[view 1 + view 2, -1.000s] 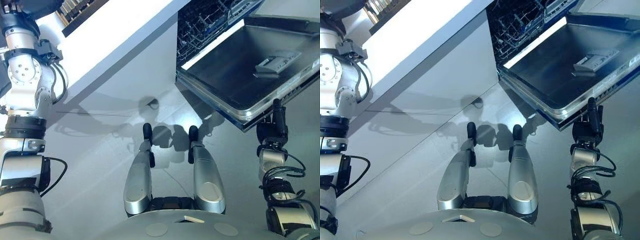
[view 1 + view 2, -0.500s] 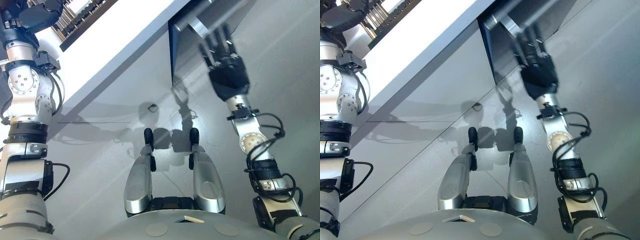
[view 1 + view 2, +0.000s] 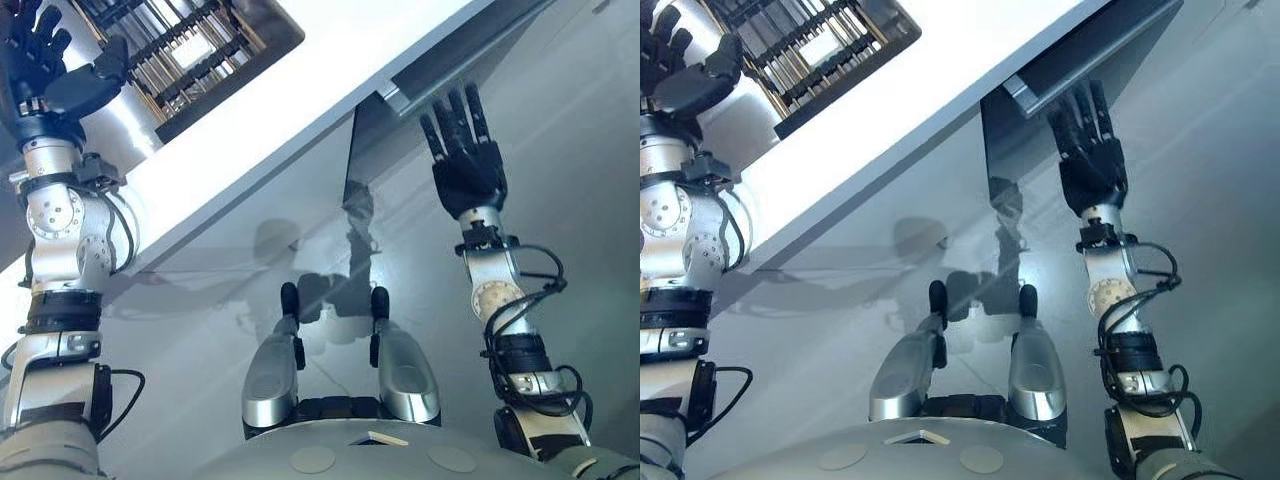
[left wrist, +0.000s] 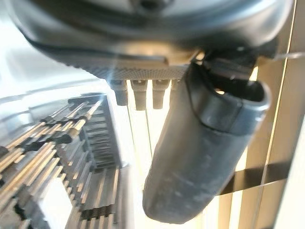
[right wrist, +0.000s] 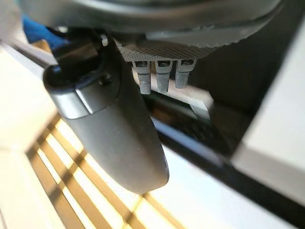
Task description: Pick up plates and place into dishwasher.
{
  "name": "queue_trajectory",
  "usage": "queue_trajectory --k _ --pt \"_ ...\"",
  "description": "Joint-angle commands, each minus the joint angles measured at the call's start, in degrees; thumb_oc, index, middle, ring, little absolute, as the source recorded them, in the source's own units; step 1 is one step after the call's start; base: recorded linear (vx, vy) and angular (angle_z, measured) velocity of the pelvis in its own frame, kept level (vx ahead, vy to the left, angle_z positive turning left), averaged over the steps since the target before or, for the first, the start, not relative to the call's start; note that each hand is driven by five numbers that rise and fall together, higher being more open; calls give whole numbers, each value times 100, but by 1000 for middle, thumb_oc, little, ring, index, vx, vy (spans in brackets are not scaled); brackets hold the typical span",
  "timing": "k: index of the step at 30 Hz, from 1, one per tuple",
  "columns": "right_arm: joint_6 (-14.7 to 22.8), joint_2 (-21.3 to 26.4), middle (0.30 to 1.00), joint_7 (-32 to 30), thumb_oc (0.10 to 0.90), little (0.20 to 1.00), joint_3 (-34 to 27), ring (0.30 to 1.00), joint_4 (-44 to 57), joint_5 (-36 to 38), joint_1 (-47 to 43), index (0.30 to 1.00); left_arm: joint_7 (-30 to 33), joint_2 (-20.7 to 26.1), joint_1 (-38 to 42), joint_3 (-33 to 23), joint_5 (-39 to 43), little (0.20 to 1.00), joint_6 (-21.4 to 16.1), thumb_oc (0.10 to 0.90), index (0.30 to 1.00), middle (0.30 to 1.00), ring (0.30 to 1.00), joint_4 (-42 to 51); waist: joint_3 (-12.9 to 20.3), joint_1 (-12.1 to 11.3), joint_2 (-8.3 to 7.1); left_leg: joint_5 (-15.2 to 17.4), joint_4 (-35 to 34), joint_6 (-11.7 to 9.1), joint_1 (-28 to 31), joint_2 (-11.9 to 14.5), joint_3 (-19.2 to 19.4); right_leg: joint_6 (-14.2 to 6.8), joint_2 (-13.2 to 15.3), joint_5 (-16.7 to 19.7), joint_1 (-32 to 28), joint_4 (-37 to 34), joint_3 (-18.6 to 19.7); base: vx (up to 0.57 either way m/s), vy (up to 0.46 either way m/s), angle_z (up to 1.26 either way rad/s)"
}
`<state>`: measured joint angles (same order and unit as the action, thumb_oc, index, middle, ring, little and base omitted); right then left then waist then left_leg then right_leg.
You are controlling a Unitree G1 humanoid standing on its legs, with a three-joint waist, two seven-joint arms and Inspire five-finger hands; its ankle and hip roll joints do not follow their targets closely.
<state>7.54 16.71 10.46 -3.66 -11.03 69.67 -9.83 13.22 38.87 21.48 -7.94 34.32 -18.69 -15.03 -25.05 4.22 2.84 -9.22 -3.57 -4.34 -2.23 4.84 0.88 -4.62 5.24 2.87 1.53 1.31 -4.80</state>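
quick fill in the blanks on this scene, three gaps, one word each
1. The hand with fingertips up by the dishwasher door is the robot's ____.
2. The left hand is raised by the ____ on the counter.
3. Both hands are ____, holding nothing.
Missing: right; rack; open

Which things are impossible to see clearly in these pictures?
1. Dishwasher inside: hidden behind its door, both eye views.
2. Dish rack: cut off by the eye views' top edge, blurred in left wrist view; contents unclear.
3. Right hand: whether its fingertips touch the door, uncertain.
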Motion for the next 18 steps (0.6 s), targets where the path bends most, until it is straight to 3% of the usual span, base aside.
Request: queue_trajectory --k 1,2,4,8,12,16,18 --pt "840 -87 900 99 800 900 -141 900 239 -169 312 900 22 -216 -455 -348 -259 900 -647 800 900 900 900 78 1072 94 -27 889 217 483 297 -606 461 187 -357 -546 140 483 115 37 11 -10" --pt "895 -84 900 63 800 900 -153 900 223 -205 327 900 21 -222 -465 -350 -263 900 -645 800 900 900 900 76 1084 95 -27 887 206 482 308 -606 462 185 -359 -545 130 476 115 35 9 -7" --pt "1569 -40 900 -746 800 900 -366 900 -175 -915 465 900 7 -309 -555 -371 -287 900 -628 800 900 900 900 -5 1294 116 -37 899 149 463 428 -603 475 165 -383 -542 -13 382 110 52 12 -1" --pt "1914 76 900 -1912 800 900 -560 900 -956 -2042 686 900 -62 -460 -726 -414 -244 900 -568 800 900 900 900 -13 1545 128 -76 933 92 451 584 -596 474 147 -419 -538 -199 258 137 27 3 -5" --pt "1515 252 900 -2509 800 900 -547 900 -2059 -2902 806 900 -164 -644 -771 -372 76 900 -376 800 900 900 900 19 1706 109 -116 966 66 446 697 -593 454 137 -443 -523 -368 142 147 0 -4 -2" --pt "768 377 900 -2272 800 900 -354 900 -3256 -3852 884 900 -241 -718 -699 -300 310 900 -85 800 900 900 900 -15 1818 90 -131 1005 45 441 803 -593 414 132 -463 -506 -481 73 147 0 0 0" --pt "564 464 900 -1971 800 900 -256 900 -3960 -4119 907 900 -326 -658 -592 -274 486 900 46 800 900 900 900 -141 1871 76 -129 1014 17 439 857 -592 394 124 -469 -490 -541 20 147 16 -27 -4"
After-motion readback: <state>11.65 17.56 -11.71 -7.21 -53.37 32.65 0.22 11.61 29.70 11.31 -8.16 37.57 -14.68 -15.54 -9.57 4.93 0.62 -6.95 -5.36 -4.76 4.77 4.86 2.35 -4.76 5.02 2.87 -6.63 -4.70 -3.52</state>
